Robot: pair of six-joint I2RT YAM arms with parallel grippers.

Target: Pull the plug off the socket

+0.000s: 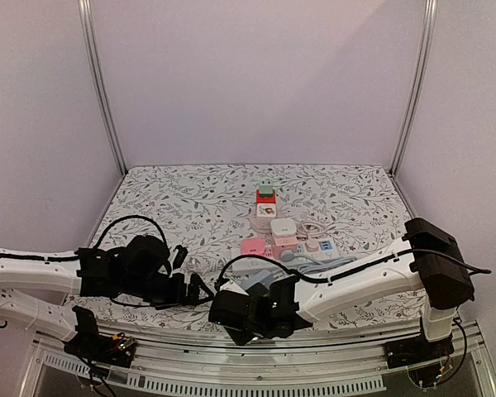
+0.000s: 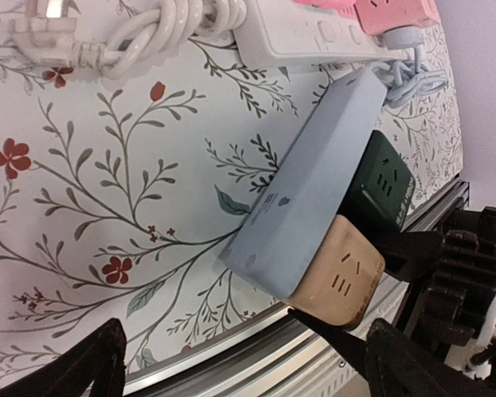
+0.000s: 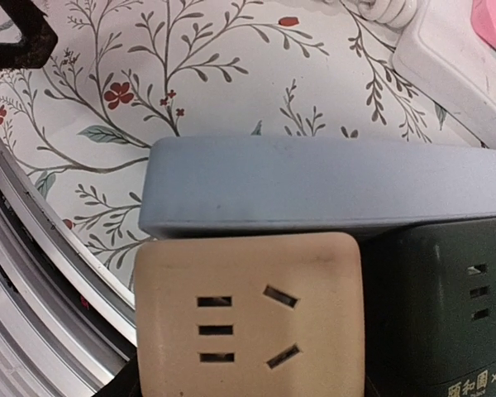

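A blue-grey power strip [image 2: 306, 182] lies near the table's front edge; it also shows in the right wrist view [image 3: 314, 186] and in the top view [image 1: 254, 278]. A tan cube plug [image 2: 337, 281] and a dark green cube plug [image 2: 382, 186] sit side by side in it. My right gripper [image 3: 248, 385] is shut on the tan plug [image 3: 248, 318], with one black finger [image 2: 335, 329] on each side of it. My left gripper [image 2: 244, 376] is open and empty, just left of the strip and low over the table. In the top view the two grippers stand close together, left [image 1: 197, 289] and right [image 1: 246, 313].
A white power strip [image 2: 314, 33] with a coiled white cable [image 2: 157, 29] and pink sockets [image 2: 393, 12] lie beyond the blue-grey strip. More cube adapters [image 1: 267, 198] are stacked further back. The metal rail [image 2: 256, 347] of the table's front edge runs just beside the plugs.
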